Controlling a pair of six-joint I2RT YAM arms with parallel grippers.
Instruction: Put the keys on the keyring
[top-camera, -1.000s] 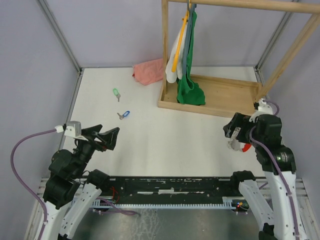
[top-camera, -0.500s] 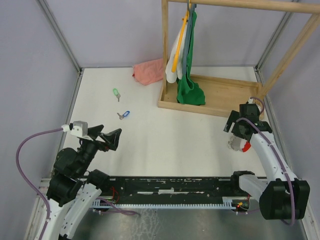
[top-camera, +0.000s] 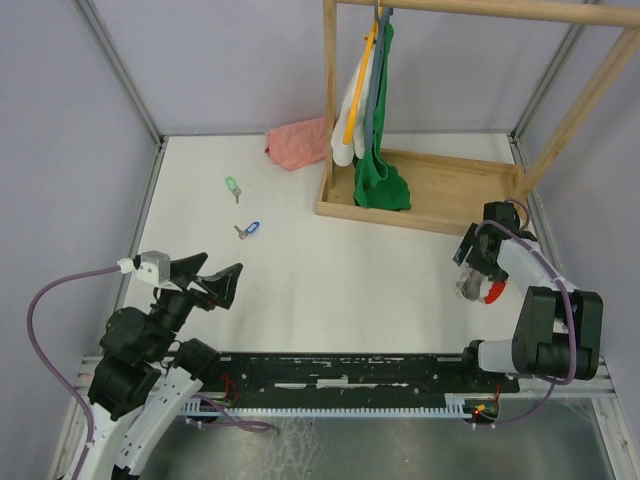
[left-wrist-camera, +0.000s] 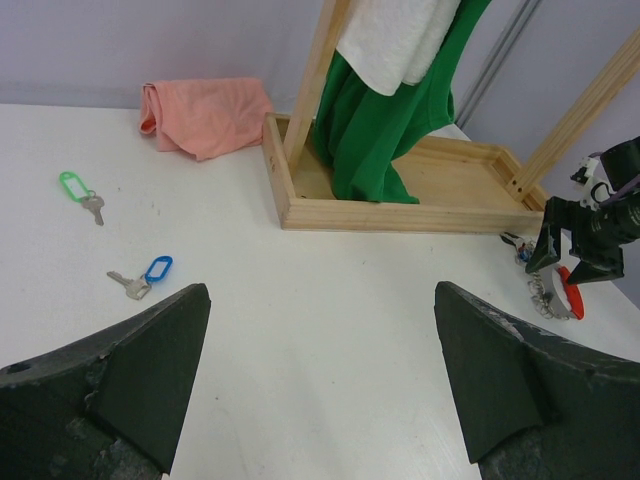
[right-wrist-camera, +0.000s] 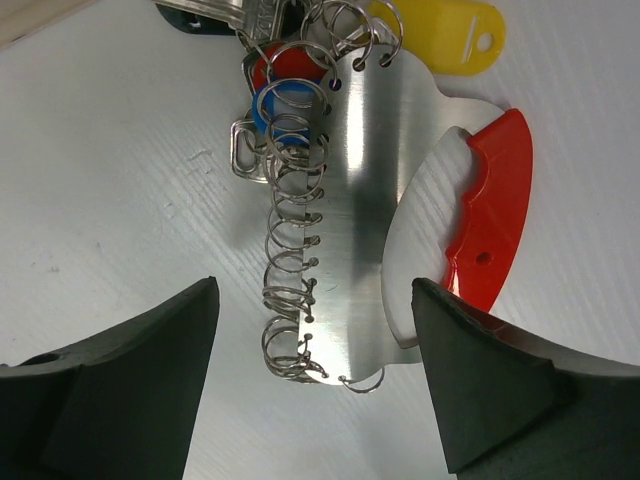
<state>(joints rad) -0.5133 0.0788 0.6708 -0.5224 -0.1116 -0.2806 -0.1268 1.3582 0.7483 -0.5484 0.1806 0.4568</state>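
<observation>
The right gripper (top-camera: 472, 268) has come down over the keyring (right-wrist-camera: 350, 190), which lies by the table's (top-camera: 330, 270) right edge, just in front of the rack (top-camera: 440, 195). Its jaws were wider a second ago and have begun to narrow. They straddle the metal strip and grip nothing yet. The left gripper (top-camera: 208, 272) is fully open and empty. The blue key (top-camera: 248, 229) and green key (top-camera: 232, 186) lie untouched, well apart from the keyring. Judgement: a keyring pickup is starting, and no key is threaded.
</observation>
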